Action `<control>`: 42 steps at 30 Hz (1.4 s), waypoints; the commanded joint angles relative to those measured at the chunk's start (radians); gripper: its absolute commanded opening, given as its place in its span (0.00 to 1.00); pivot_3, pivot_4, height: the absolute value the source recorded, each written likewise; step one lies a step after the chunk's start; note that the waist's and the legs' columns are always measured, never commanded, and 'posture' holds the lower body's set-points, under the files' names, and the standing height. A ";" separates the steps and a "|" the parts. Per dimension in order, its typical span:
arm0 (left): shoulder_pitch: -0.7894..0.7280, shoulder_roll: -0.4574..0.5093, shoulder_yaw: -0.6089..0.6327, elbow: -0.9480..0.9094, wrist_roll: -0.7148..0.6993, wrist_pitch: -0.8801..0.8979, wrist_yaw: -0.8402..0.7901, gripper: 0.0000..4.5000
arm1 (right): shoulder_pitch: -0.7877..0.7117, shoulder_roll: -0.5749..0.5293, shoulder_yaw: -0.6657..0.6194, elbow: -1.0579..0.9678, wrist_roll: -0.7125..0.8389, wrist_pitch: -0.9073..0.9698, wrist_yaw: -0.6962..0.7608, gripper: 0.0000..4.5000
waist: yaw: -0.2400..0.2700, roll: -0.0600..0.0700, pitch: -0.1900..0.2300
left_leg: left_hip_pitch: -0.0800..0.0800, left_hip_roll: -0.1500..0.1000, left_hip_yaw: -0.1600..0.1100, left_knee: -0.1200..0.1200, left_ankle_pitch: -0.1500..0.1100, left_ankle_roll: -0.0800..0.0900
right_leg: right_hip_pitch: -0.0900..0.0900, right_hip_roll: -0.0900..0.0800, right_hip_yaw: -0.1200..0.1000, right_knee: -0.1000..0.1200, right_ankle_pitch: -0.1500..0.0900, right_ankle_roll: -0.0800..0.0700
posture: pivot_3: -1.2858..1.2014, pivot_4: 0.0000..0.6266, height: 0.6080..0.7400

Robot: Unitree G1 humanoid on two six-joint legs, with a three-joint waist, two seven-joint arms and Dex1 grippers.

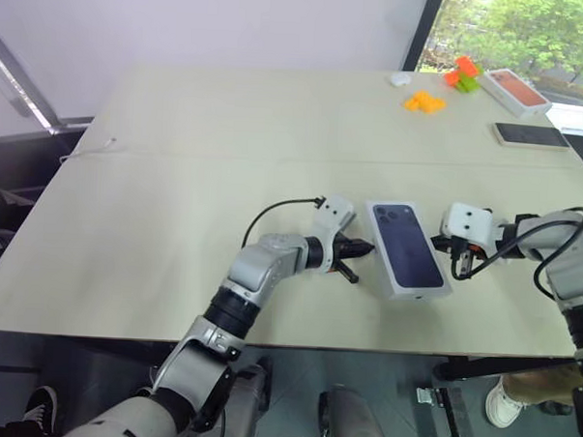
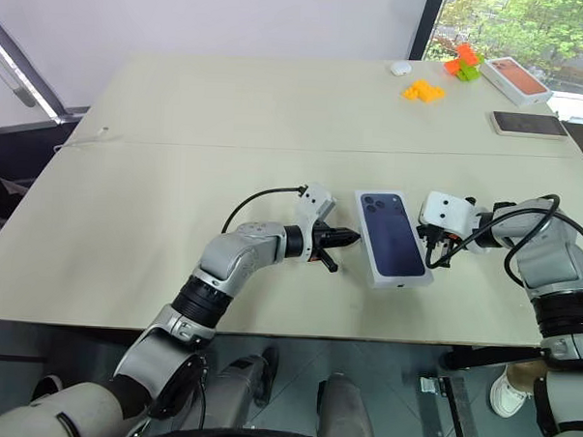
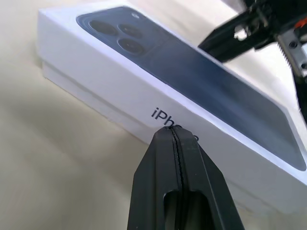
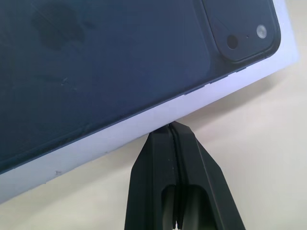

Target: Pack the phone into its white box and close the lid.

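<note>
At worktop (image 1: 175,223) centre-front: lid (image 1: 404,248) with phone picture seated on white box (image 3: 72,84), slightly skewed. Left fingers (image 1: 360,249) at 9 o'clock, right fingers (image 1: 443,246) at 3 o'clock, both pinched shut, empty. Risk: uneven side push spins box, lid jams crooked.

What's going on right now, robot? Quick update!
Left gripper shut, right gripper shut, one on each side of the lid. Lid sits on the white box. Nothing in the way.

Side wall of the lid (image 3: 120,91), dark print "iPh" legible, remaining letters hidden behind left end effector (image 3: 173,136), no other readable text
</note>
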 commanded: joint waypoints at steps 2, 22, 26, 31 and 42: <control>-0.004 0.001 -0.001 0.002 0.003 -0.025 -0.005 0.00 | 0.000 0.000 -0.002 -0.032 0.006 -0.008 0.003 0.01 | 0.000 0.000 0.000 | 0.000 0.000 0.000 0.000 0.000 0.000 | 0.000 0.000 0.000 0.000 0.000 0.000 | 0.52 0.24 1.00; -0.145 -0.046 0.121 0.040 -0.061 -0.065 0.032 0.00 | -0.093 0.025 -0.087 -0.090 0.182 0.141 0.049 0.01 | 0.003 0.000 0.000 | 0.000 -0.001 -0.002 0.000 0.000 0.000 | 0.002 0.000 -0.002 -0.001 0.000 0.000 | 0.52 0.24 1.00; -0.150 -0.092 0.060 0.179 0.003 -0.148 0.033 0.00 | -0.014 0.030 -0.042 -0.124 0.120 0.126 0.004 0.01 | 0.003 0.000 0.000 | -0.001 -0.002 -0.002 0.001 0.000 0.001 | 0.001 -0.001 -0.004 -0.001 0.000 0.001 | 0.52 0.24 1.00; -0.128 -0.071 -0.007 0.269 0.087 -0.151 0.052 0.00 | 0.084 0.035 -0.014 -0.186 0.087 0.119 -0.039 0.01 | -0.001 0.000 0.000 | 0.001 -0.002 -0.003 0.000 0.000 0.001 | 0.001 -0.002 -0.004 0.000 -0.001 0.001 | 0.52 0.24 1.00; -0.136 0.012 0.107 0.119 0.012 -0.163 0.027 0.00 | -0.074 0.108 -0.101 -0.158 0.193 0.214 -0.079 0.01 | -0.009 0.000 0.000 | 0.000 -0.002 -0.005 0.000 0.000 0.000 | 0.001 -0.001 -0.006 0.001 0.000 0.001 | 0.52 0.24 1.00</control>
